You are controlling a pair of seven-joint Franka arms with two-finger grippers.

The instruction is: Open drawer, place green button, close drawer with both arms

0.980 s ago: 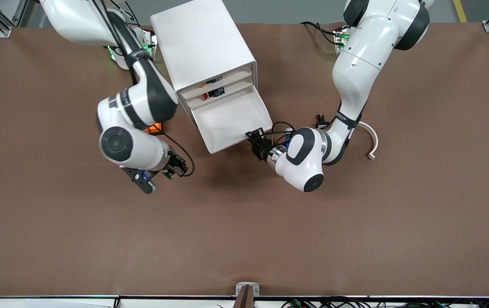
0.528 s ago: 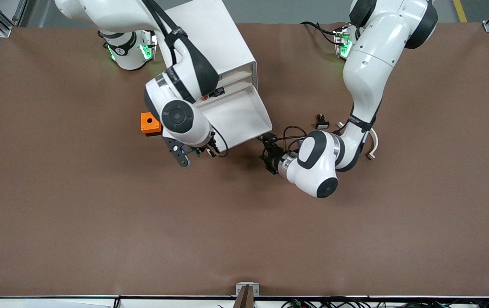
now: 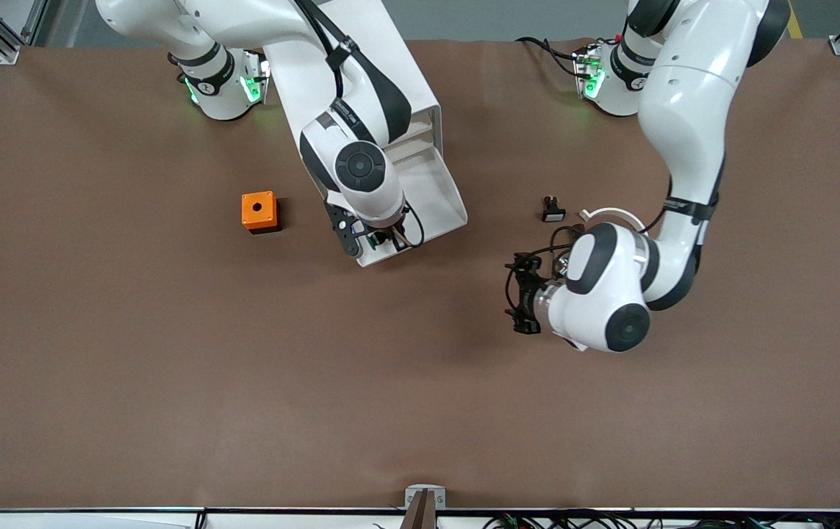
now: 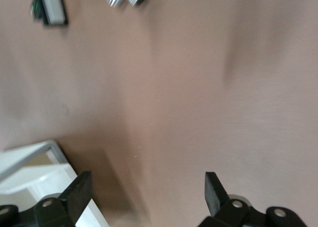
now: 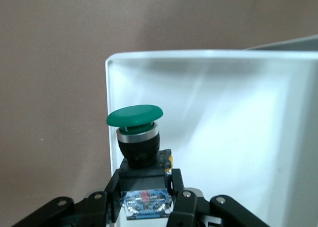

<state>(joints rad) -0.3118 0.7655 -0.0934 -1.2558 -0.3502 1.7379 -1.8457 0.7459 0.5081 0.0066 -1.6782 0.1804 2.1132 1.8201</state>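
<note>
Both fingers of the right gripper (image 5: 144,207) clamp the button (image 5: 136,137) (green cap up) over the drawer (image 3: 438,195); left gripper (image 4: 144,192) hangs released.

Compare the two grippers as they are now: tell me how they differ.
The right gripper is shut on the green button; the left gripper holds nothing, its jaws wide apart. The right gripper is over the front lip of the pulled-out drawer; the left gripper is over bare table, clear of the cabinet, toward the left arm's end. Both are black two-finger grippers on white arms.
</note>
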